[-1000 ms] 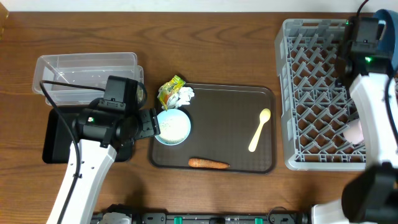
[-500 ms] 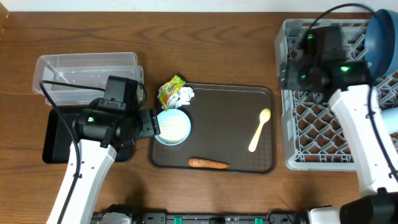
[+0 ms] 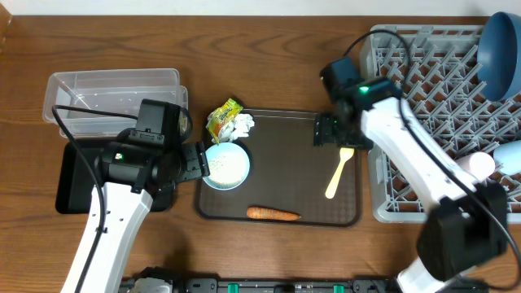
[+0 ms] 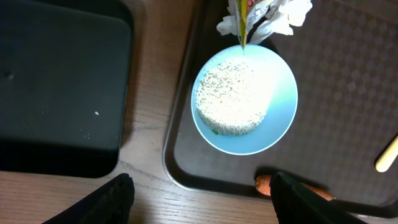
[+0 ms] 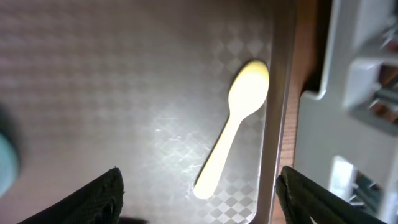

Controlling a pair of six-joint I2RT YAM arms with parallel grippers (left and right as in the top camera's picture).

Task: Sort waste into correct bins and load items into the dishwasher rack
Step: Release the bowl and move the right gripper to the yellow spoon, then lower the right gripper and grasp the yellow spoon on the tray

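Observation:
The pale yellow spoon [image 3: 339, 170] lies on the brown tray [image 3: 285, 146], and also shows in the right wrist view [image 5: 239, 123]. My right gripper [image 3: 336, 138] [image 5: 199, 202] hovers open just over it. A small pale-blue bowl [image 3: 238, 178] [image 4: 283, 118] holding white rice [image 4: 233, 96] sits at the tray's left end. My left gripper [image 3: 198, 160] [image 4: 205, 202] is open beside it. The yellow-green wrapper [image 3: 221, 118] and crumpled paper [image 3: 242, 123] lie behind the bowl. The carrot [image 3: 273, 214] lies at the tray's front. The grey rack [image 3: 423, 98] holds the dark-blue bowl [image 3: 498, 50], a pink cup [image 3: 476, 165] and a light-blue cup [image 3: 511, 155].
The clear tub [image 3: 114, 91] stands at the back left, with the black tray [image 3: 72, 175] in front of it, under my left arm. The rack's edge [image 5: 360, 62] is close to the right of the spoon.
My right arm has swung left from over the rack to above the spoon on the brown tray. The dark-blue bowl and cups now show uncovered in the rack. The left arm has not moved.

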